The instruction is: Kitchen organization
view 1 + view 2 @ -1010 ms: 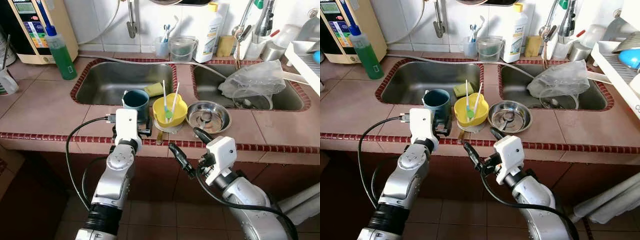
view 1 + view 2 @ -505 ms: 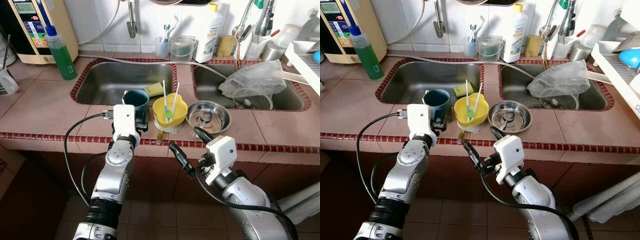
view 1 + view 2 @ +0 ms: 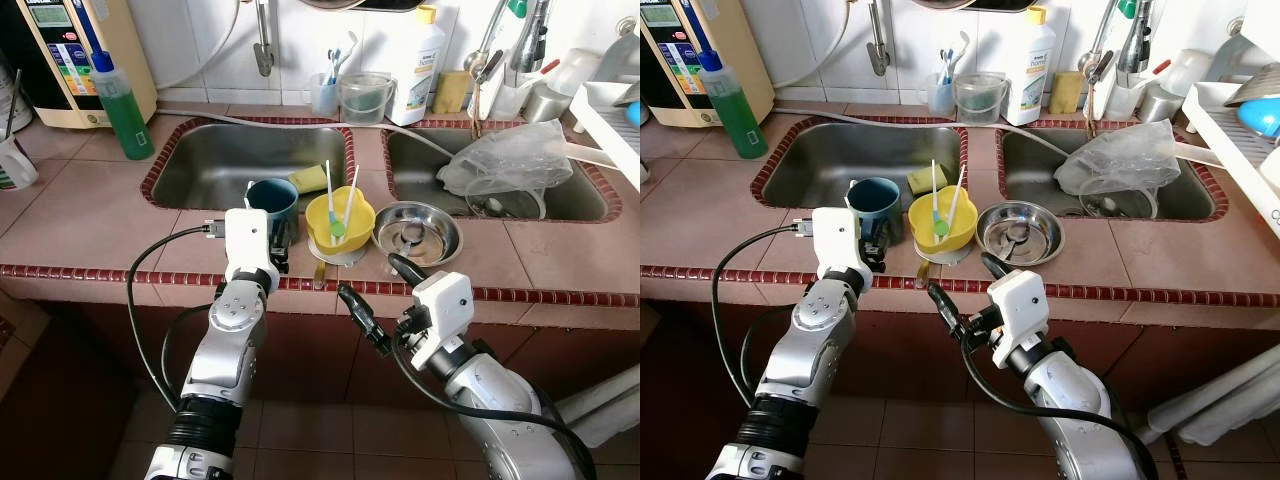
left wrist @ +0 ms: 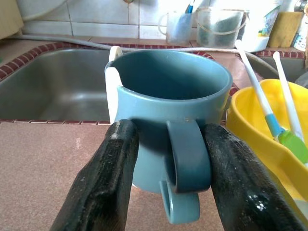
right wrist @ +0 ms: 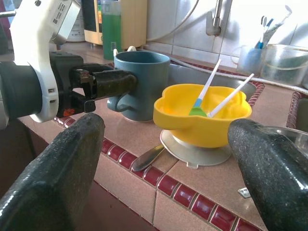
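A blue mug [image 4: 173, 115] is seen standing upright on the tiled counter [image 3: 90, 215], at the front edge of the left sink [image 3: 235, 160] and just beside a yellow bowl [image 3: 338, 222]. The left end effector [image 4: 166, 166] is placed at the mug, its two black fingers [image 4: 103, 183] set on either side of the handle and close against it; whether the handle is actually gripped cannot be told. Two plastic utensils [image 3: 340, 205] are held in the yellow bowl, and a steel dish [image 3: 416, 232] is set to its right. The right end effector [image 3: 372, 300] is held above the counter's front edge, its fingers spread wide apart and nothing held between them. A green bottle [image 3: 120, 105] is stood at the far left.
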`<state>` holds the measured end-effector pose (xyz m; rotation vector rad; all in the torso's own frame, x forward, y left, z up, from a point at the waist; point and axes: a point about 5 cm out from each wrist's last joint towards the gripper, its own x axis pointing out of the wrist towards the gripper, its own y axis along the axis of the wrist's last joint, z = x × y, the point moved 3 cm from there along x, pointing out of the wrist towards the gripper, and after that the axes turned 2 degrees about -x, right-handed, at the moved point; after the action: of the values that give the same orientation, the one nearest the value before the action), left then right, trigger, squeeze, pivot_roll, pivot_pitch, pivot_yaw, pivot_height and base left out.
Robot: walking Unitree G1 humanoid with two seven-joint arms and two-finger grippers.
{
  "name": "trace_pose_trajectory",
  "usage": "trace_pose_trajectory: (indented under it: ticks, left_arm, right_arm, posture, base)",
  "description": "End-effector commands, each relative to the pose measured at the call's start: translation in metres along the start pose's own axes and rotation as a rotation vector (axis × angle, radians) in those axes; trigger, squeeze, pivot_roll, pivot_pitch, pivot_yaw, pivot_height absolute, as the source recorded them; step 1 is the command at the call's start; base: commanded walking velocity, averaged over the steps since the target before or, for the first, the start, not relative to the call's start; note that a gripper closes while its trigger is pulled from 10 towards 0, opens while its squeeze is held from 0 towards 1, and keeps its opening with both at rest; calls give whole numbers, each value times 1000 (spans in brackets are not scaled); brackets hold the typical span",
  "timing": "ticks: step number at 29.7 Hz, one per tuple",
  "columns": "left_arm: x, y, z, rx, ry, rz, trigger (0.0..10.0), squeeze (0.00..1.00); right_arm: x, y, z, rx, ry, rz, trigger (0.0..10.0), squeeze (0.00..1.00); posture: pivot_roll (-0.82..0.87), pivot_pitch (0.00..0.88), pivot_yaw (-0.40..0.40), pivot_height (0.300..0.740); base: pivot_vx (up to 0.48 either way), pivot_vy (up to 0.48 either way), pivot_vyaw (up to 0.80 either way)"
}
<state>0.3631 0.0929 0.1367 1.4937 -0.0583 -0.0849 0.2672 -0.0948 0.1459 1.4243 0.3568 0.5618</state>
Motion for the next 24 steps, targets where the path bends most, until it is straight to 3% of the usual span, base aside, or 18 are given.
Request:
trace_pose_trajectory:
  ticks: [1,2,6,7,8,10,11,12,14,15,24]
  left_arm:
    - [-2,-4,0,21,-5,-16,0,0]
    - [-3,-5,0,26,-6,-20,667,0]
    - [-3,-7,-1,33,-6,-30,275,0]
    - [-3,-8,0,41,-11,-34,2118,0]
    - [-3,-10,0,49,-6,-48,10000,0]
    - [-3,-11,0,54,-6,-55,10000,0]
    - [-3,-9,0,37,-12,-39,6941,0]
    - [-3,-9,0,38,-9,-39,4902,0]
    - [-3,-9,0,51,-14,-39,4706,0]
    - [-2,-8,1,49,-18,-35,0,0]
    - [-3,-7,-1,44,-30,-26,0,0]
  right_arm:
    - [2,4,-1,-6,6,10,10000,0]
    - [2,4,-2,-7,7,9,10000,0]
    - [2,4,-1,-8,7,10,10000,0]
    - [2,4,-1,-9,7,10,10000,0]
    - [2,4,-1,-9,7,9,10000,0]
    - [2,4,-1,-9,6,9,10000,0]
    - [3,4,-1,-10,5,9,10000,0]
    - [3,4,-1,-10,5,9,10000,0]
    - [3,5,-1,-10,3,10,10000,0]
    - [3,5,0,-10,3,11,10000,0]
    - [3,6,1,-13,-3,14,10000,0]
  posture:
    - [-170,59,50,740]
    - [-169,60,50,740]
    - [-169,61,50,740]
    - [-169,62,50,740]
    - [-169,63,49,740]
    - [-169,64,50,740]
    - [-170,64,49,740]
    - [-170,64,49,740]
    - [-169,65,50,740]
    - [-170,64,50,740]
    - [-170,64,51,740]
  base:
    - [0,0,0]
    - [0,0,0]
    - [0,0,0]
    - [0,0,0]
    - [0,0,0]
    - [0,0,0]
    - [0,0,0]
    - [0,0,0]
    - [0,0,0]
    - [0,0,0]
    - [0,0,0]
